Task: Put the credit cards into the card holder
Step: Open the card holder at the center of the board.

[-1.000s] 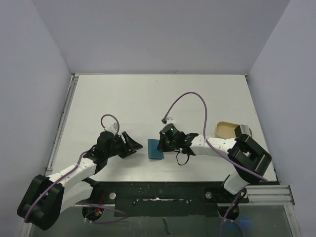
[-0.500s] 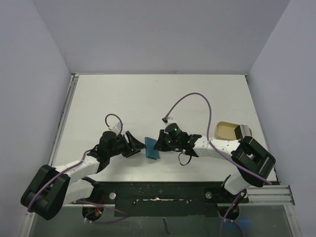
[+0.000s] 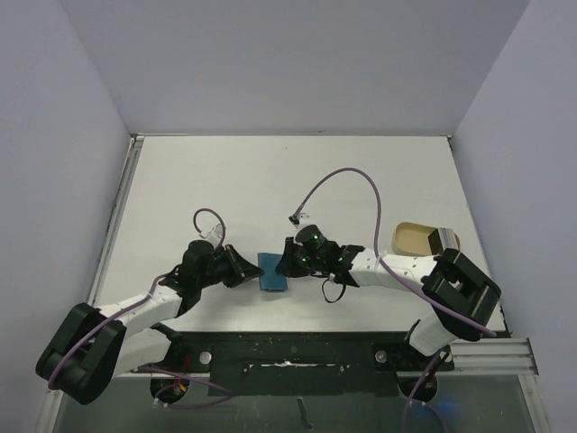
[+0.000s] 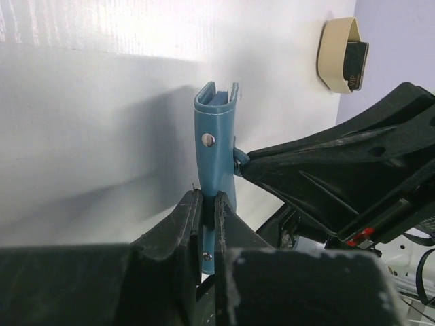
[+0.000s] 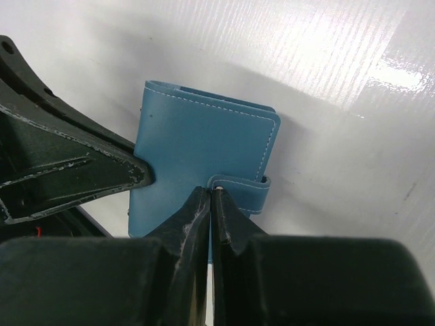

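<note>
Here the left gripper (image 4: 204, 204) is closed tight on the card holder (image 4: 214, 136), its two fingers pinching the near edge of the blue leather with barely a gap between them. From the left wrist the card holder is seen edge-on, folded shut, with a small metal stud on its side and the fold forming a narrow U at the far end.

The right gripper (image 5: 211, 193) is closed as well. Its fingertips meet on the snap tab (image 5: 238, 185), which wraps over one edge of the card holder (image 5: 197, 142). In that view the left gripper's black finger presses against the opposite side of the blue cover.

From above, the left gripper (image 3: 248, 271) and the right gripper (image 3: 287, 263) face each other with the card holder (image 3: 270, 272) caught between them, near the front middle of the white table (image 3: 270, 180). Whether it touches the table cannot be told.

A purple cable (image 3: 352, 176) arches over the right arm. Well apart, near the table's right edge, sits a tan dish (image 3: 413, 238) with something dark inside it, too small to make out.
</note>
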